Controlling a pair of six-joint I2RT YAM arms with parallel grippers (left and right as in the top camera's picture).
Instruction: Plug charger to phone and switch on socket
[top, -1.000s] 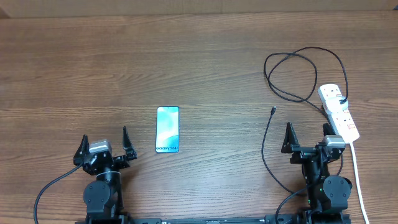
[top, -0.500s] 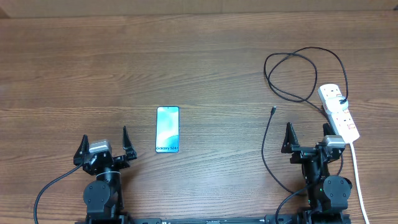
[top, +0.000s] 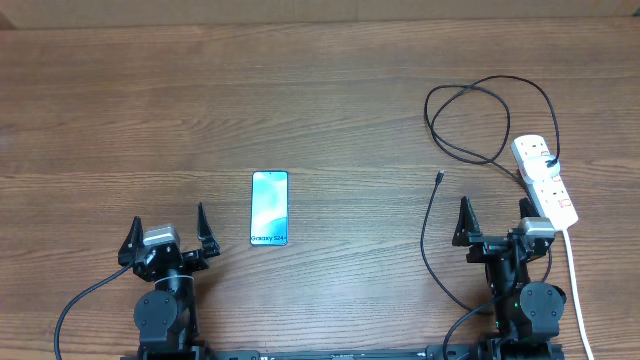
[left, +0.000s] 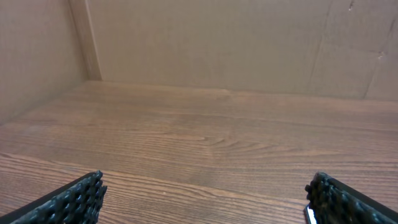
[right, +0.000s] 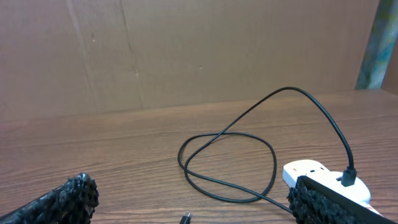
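The phone (top: 269, 208) lies flat on the wooden table, cyan screen up, just right of my left gripper (top: 166, 230); a sliver of its edge shows in the left wrist view (left: 309, 214). The black charger cable (top: 478, 112) loops at the far right, plugged into the white socket strip (top: 546, 180); its connector tip (top: 440, 177) lies loose on the table, also low in the right wrist view (right: 185, 218). My right gripper (top: 495, 218) sits between the cable and the strip (right: 314, 173). Both grippers (left: 202, 196) (right: 196, 202) are open and empty.
The strip's white cord (top: 575, 280) runs toward the front edge beside my right arm. A cardboard wall (left: 205, 43) stands along the back of the table. Bare wooden tabletop (top: 330, 90) lies between the phone and the cable.
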